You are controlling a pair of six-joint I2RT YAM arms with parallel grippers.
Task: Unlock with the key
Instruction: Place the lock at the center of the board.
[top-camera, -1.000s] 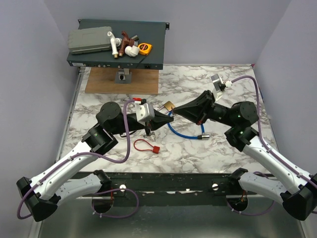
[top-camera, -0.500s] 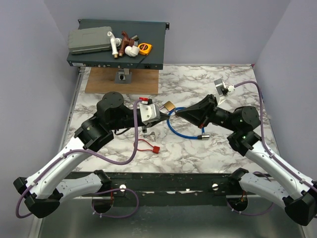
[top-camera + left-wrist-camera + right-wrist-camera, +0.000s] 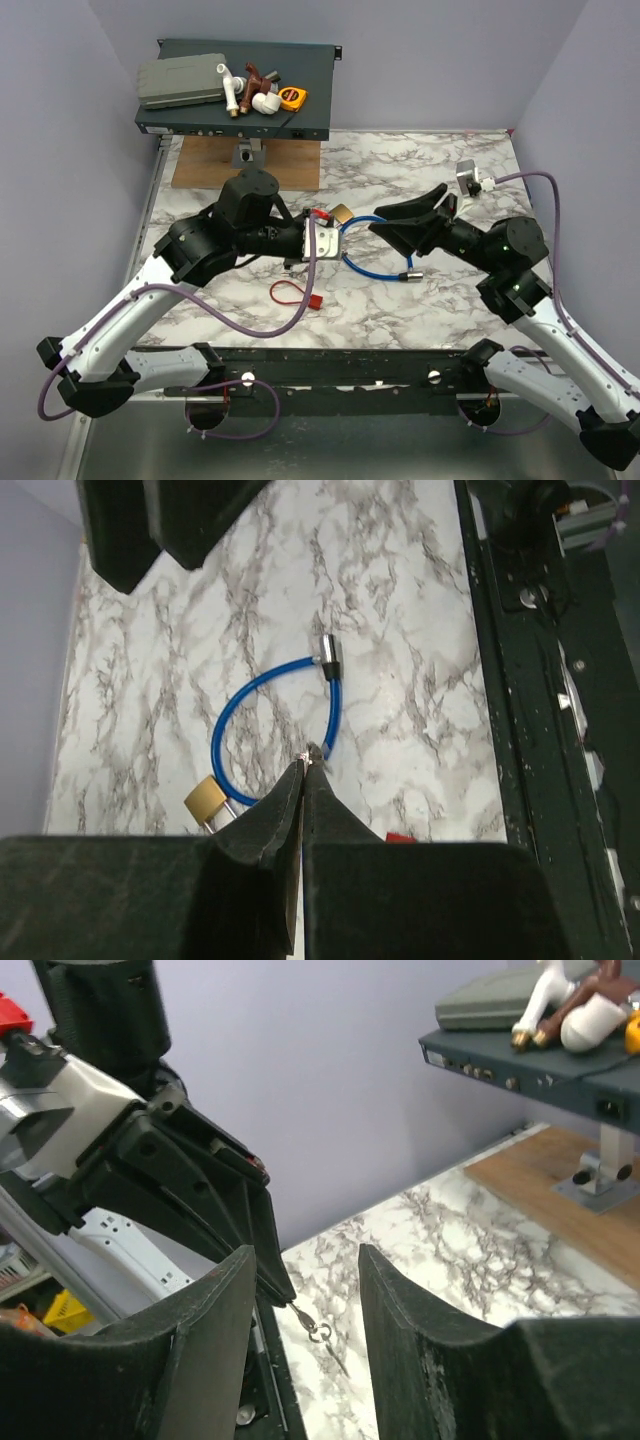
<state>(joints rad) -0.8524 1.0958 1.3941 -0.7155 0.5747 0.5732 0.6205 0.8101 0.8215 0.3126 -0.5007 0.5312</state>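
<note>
While your right tool (image 3: 382,222) stands open just right of the brass padlock (image 3: 342,212), a red-tagged cord (image 3: 298,296) lies nearer on the bench (image 3: 450,300). From the left wrist, your left tool (image 3: 308,768) is clamped on the tiny silvery key (image 3: 313,754), above the blue cable lock (image 3: 216,730). From the right wrist, that key shows between the parted fingers (image 3: 200,1340).

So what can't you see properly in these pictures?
Right wrist view: the tiny metal bit pinched in the left pincer's tip is too small to name.
Left wrist view: the left pincer's own fingers cover part of the brass padlock, so no keyhole shows.
Top view: the key is too small to show its teeth.
</note>
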